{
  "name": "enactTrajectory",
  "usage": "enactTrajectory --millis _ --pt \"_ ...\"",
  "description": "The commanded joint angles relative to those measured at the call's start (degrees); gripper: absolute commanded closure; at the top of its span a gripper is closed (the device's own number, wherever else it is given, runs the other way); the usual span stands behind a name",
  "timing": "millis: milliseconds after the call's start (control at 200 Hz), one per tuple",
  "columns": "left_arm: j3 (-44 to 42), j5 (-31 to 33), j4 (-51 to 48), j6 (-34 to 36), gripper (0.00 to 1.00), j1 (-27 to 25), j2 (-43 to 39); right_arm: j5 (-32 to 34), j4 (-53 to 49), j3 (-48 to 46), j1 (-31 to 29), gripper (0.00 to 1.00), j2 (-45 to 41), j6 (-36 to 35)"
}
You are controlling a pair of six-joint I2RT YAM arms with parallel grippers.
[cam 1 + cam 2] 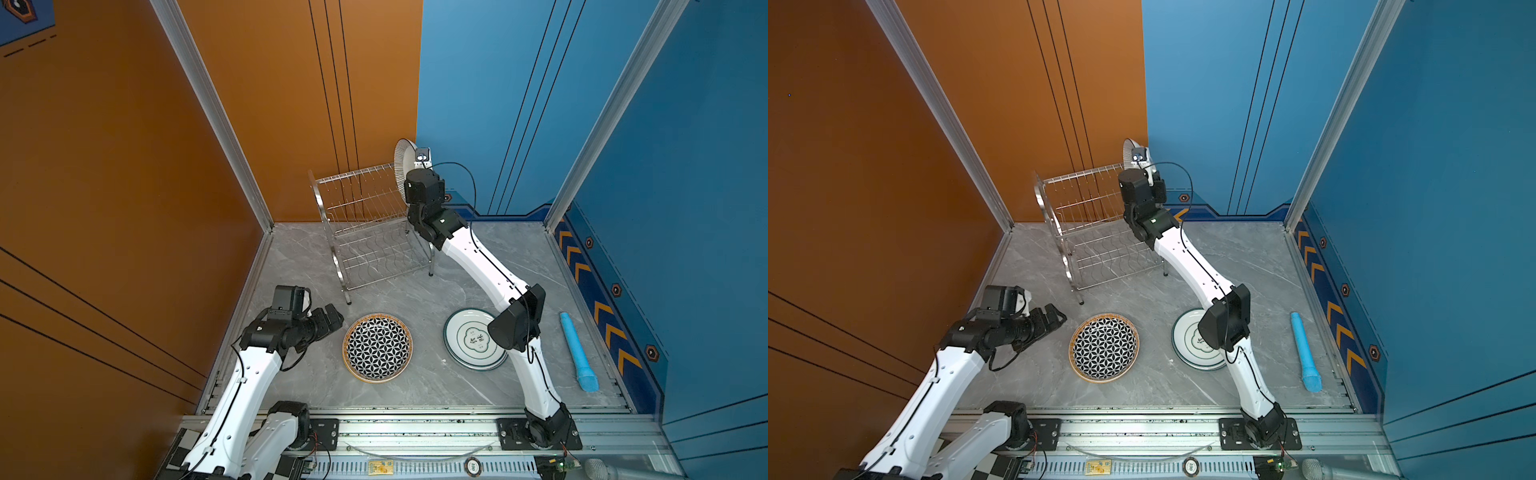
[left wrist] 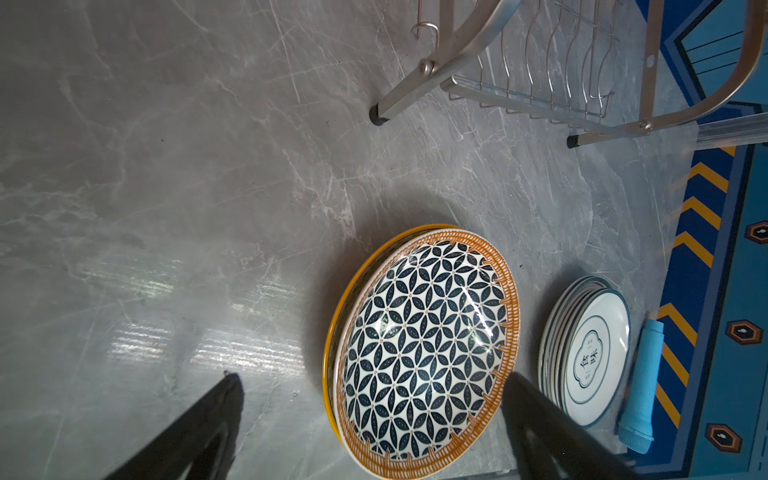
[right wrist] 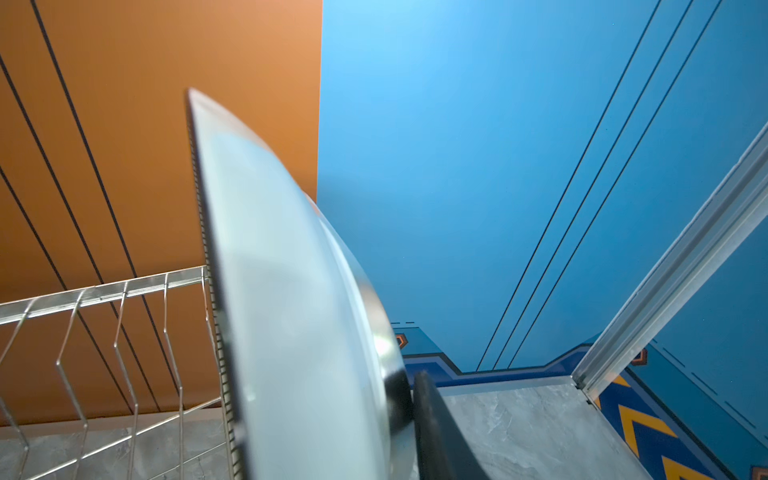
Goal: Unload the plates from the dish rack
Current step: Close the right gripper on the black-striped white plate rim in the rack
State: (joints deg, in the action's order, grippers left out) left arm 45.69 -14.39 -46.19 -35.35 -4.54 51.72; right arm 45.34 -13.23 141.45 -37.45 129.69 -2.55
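1. Nearest the lens: black fingers [image 2: 195,432] of the left gripper [image 2: 374,376], spread wide, holding nothing.
2. Shows from the left wrist alone: yellow-rimmed plate [image 2: 327,357] under the patterned plate [image 2: 428,353], and several teal-rimmed plates [image 2: 598,353] stacked on the table [image 2: 166,208]. Looks like single plates in both top views.
3. Right gripper [image 3: 374,386] astride the striped plate [image 3: 291,311], upright at the right end of the dish rack [image 1: 365,232], upper tier. One finger [image 3: 440,436] beside its back, other hidden; clamped or not, cannot tell.
4. Reads "100" on a round token [image 1: 472,467]. Two characters on the top teal-rimmed plate, unclear.
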Motion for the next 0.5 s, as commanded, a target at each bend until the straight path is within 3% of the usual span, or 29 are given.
enactTrajectory --millis 0,85,250,350,491 --pt "0.7 -1.7 -1.4 1.3 0.02 0.7 -0.3 -0.1 0.9 1.5 -0.6 0.71 2.2 -0.3" --pt "0.7 -2.0 -1.4 1.6 0.02 0.8 -0.1 1.5 2.6 1.5 -1.0 0.72 2.7 -2.0" --pt "0.7 -2.2 -1.4 1.7 0.02 1.0 0.1 6.8 9.0 1.5 -2.4 0.85 4.2 -7.7" --pt "0.7 -2.5 -1.4 1.9 0.02 1.1 0.3 10.3 14.4 1.5 -2.4 0.99 5.1 -11.4" --pt "0.8 -3.1 -1.4 2.1 0.02 1.4 0.8 11.6 16.5 1.6 -4.0 1.0 5.3 -12.1"
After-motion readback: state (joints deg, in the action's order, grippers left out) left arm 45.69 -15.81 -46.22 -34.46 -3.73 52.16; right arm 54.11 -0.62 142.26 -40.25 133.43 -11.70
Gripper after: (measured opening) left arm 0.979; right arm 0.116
